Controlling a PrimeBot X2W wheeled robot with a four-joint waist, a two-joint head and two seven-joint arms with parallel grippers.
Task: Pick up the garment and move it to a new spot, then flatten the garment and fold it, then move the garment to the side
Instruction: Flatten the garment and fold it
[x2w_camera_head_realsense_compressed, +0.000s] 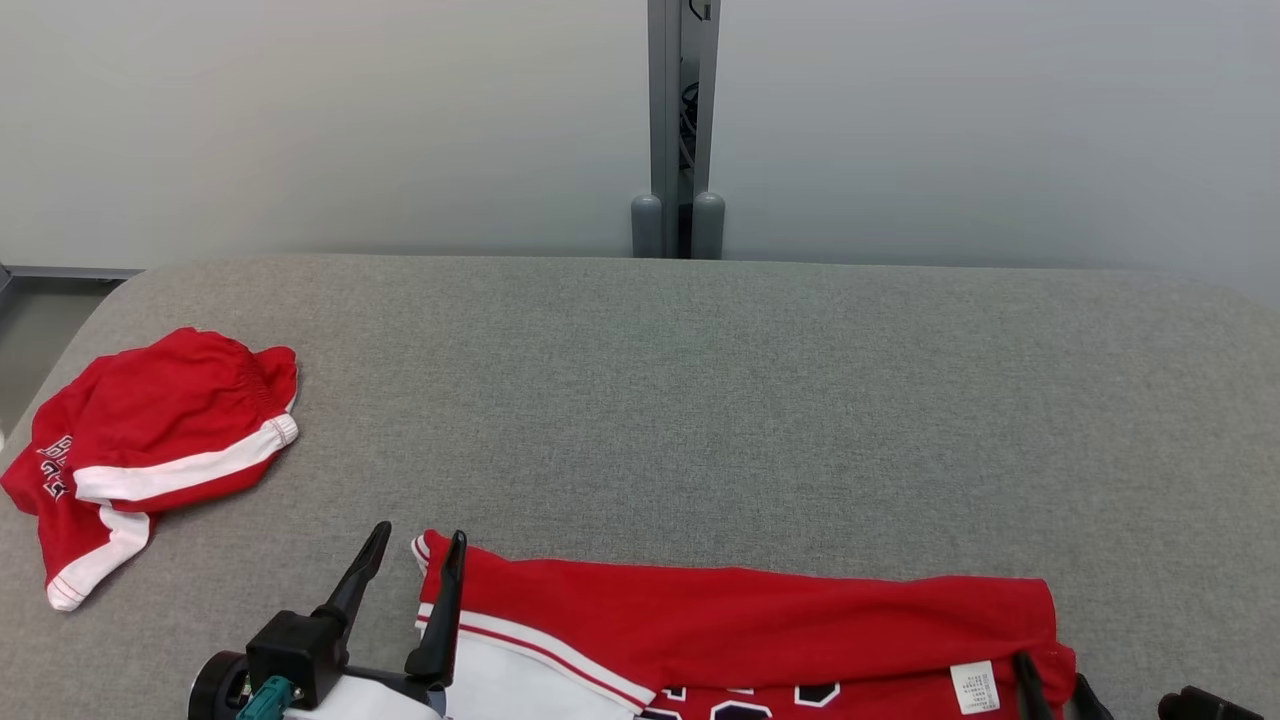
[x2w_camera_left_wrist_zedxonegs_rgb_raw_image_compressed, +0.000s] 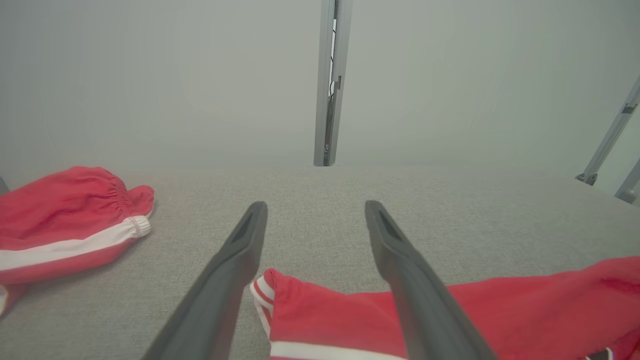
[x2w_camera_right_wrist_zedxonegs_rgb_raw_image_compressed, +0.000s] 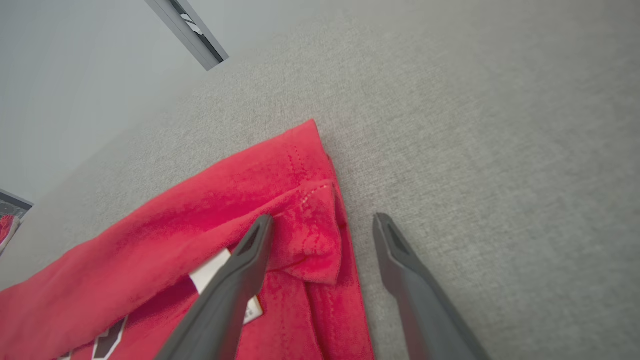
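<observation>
**While Both Claws Stand Apart, the Red Garment Lies Beneath Them**

Though its two dark fingers are spread wide, the left claw (x2w_camera_head_realsense_compressed: 419, 533) grips nothing. The red garment (x2w_camera_head_realsense_compressed: 750, 620) starts right at this claw. Its white-striped corner pokes into the gap between the fingers, closer to the finger on the side of the right claw, and the cloth runs away from there toward the other arm. That finger hangs well above the fabric. Ahead of the fingertips lies bare grey padded surface (x2w_camera_head_realsense_compressed: 700, 400), and beyond it a grey post (x2w_camera_head_realsense_compressed: 680, 120) rises against the pale wall. Well off to this claw's outer side and somewhat ahead of it, red shorts (x2w_camera_head_realsense_compressed: 150, 440) with white bands lie in a loose heap, clear of both claws and of the garment.

At the garment's far end the right claw (x2w_camera_right_wrist_zedxonegs_rgb_raw_image_compressed: 320, 219) is likewise spread, with nothing pinched. Its finger (x2w_camera_right_wrist_zedxonegs_rgb_raw_image_compressed: 235, 280) nearer the left claw reaches over the red cloth, crossing a small white label (x2w_camera_head_realsense_compressed: 975, 687) and pointing at a folded-over hem corner. Its other finger stands over bare grey surface just past the garment's edge. That edge runs between the two fingers. The garment stretches flat from one claw to the other, dark lettering showing near the claws' bases.
</observation>
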